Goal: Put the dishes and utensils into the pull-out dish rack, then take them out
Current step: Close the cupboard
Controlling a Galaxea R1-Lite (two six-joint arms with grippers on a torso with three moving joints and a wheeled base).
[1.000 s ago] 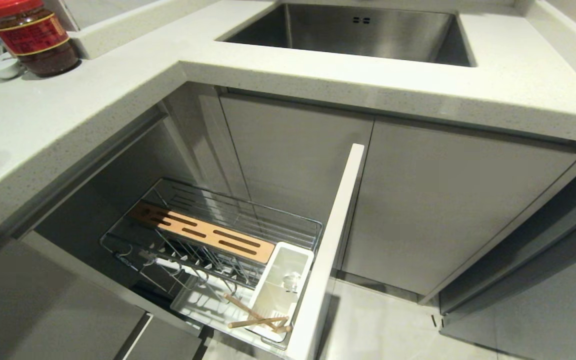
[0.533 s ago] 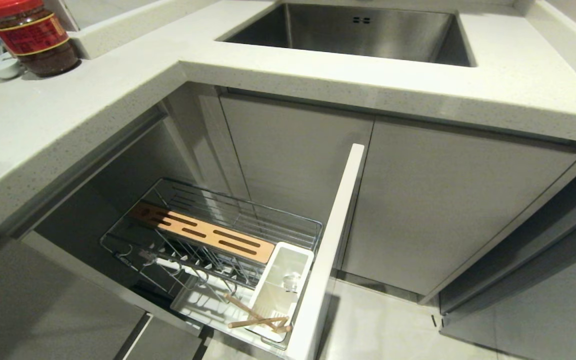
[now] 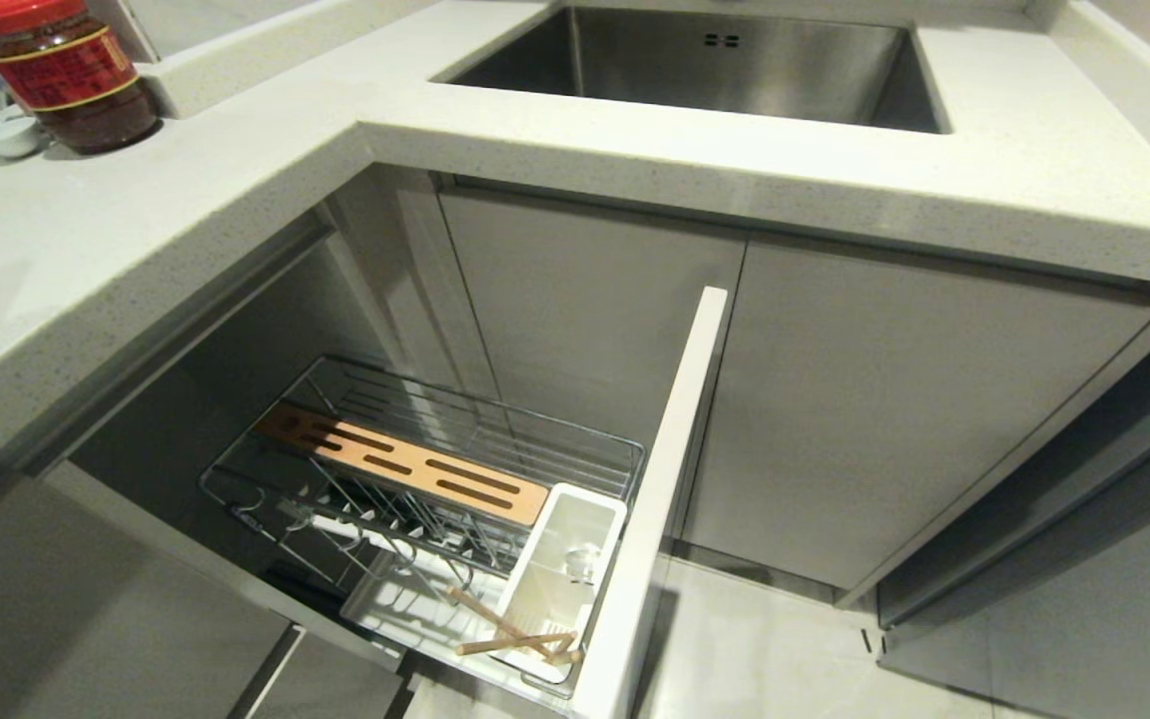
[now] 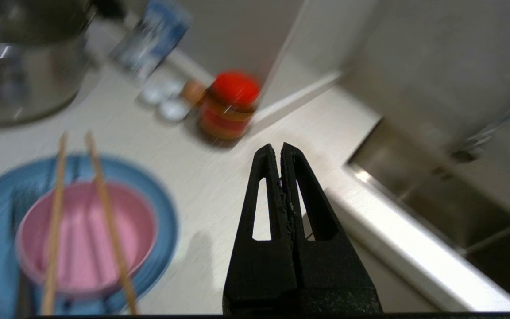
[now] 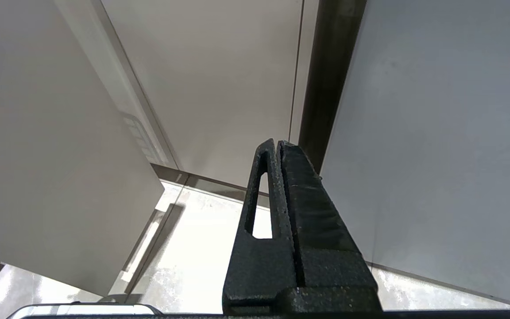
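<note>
Blurring over the counter [image 4: 219,177], left tool [image 4: 280,148] pressed closed and empty, plate [image 4: 166,221] cut off at frame edge.

Bare counter [image 4: 219,177] is lying open under my left gripper [image 4: 280,150]; jar [image 4: 228,106] is blocking at upper centre, bowl [image 4: 86,239] at lower left.

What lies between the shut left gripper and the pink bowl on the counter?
Bare countertop, in the left wrist view: the left gripper hangs beside the pink bowl.
</note>
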